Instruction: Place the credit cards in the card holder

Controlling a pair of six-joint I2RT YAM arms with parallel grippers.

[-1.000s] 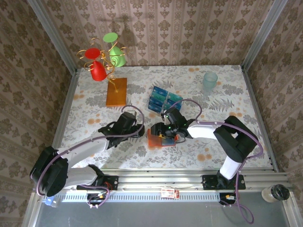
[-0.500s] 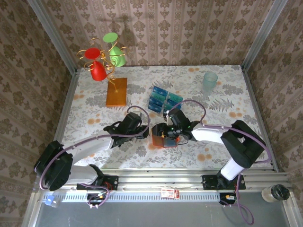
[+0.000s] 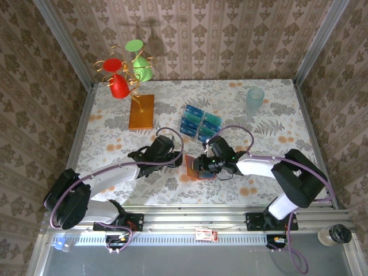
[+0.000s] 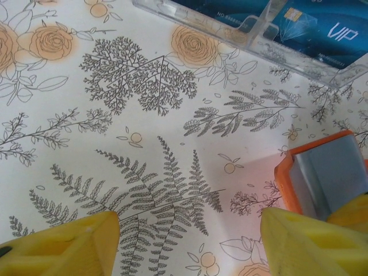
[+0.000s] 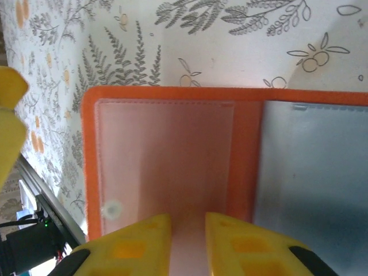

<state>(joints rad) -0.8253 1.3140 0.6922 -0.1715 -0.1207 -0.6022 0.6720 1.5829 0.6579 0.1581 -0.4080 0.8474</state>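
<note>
Pinching on the R side: right gripper (image 5: 188,241) has its yellow fingers nearly together on the edge of the open card holder (image 5: 167,155). The pink pocket pane runs straight into the slit btwn them, so this reads as a clamp on that flap. The holder sits near-centre on the table, btwn the two arms.

Left gripper (image 4: 184,238) has its jaws wide apart w/ nothing btwn them. It hovers just left of the holder, whose orange corner shows beside its R finger.

The credit cards (image 4: 322,29) lie in a clear tray (image 4: 230,35) on the far side, close beyond the holder. They're ahead of the L jaws, and the tray edge cuts diagonally across that view.

My call: L is the free arm and near enough, so the reach goes R to the holder's left flap, prob. w/ a wrist turn to square up on it.
</note>
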